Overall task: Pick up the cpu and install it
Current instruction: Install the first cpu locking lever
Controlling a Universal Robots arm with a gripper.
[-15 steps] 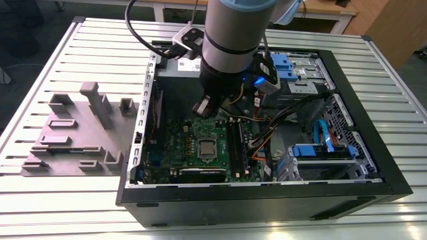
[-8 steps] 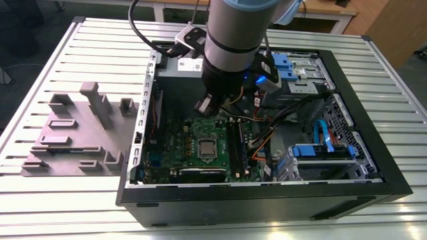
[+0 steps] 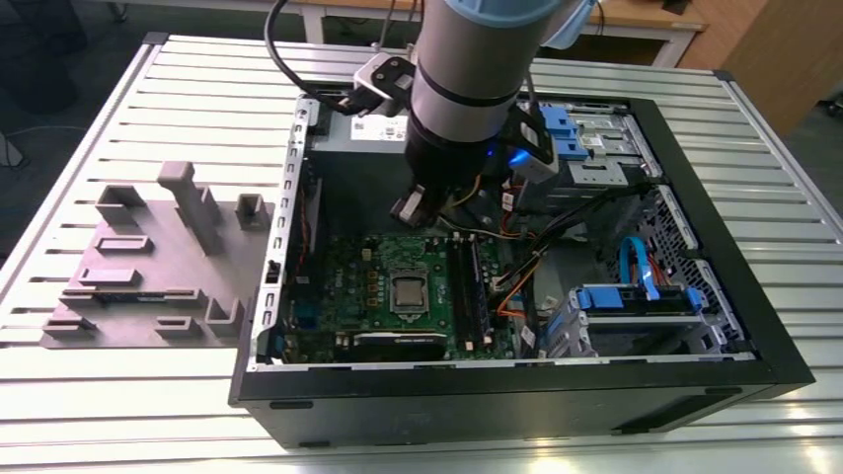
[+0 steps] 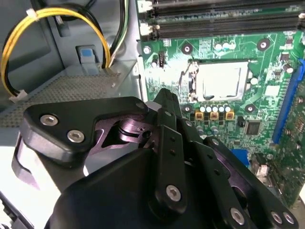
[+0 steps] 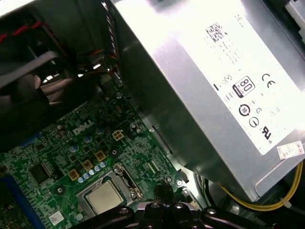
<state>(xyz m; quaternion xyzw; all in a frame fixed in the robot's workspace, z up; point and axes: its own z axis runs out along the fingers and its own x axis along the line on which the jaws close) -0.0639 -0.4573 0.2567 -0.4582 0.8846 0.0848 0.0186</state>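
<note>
While the gripper is hovering inside the open computer case, its jaws are pressing together on nothing. Just beyond the jaws, the cpu is sitting flat in its socket on the green motherboard, apart from them. Farther off, the grey power supply is flanking the board, yellow wires looping nearby.

cpu: pale matt metal | tool: matt black | motherboard: glossy green
</note>
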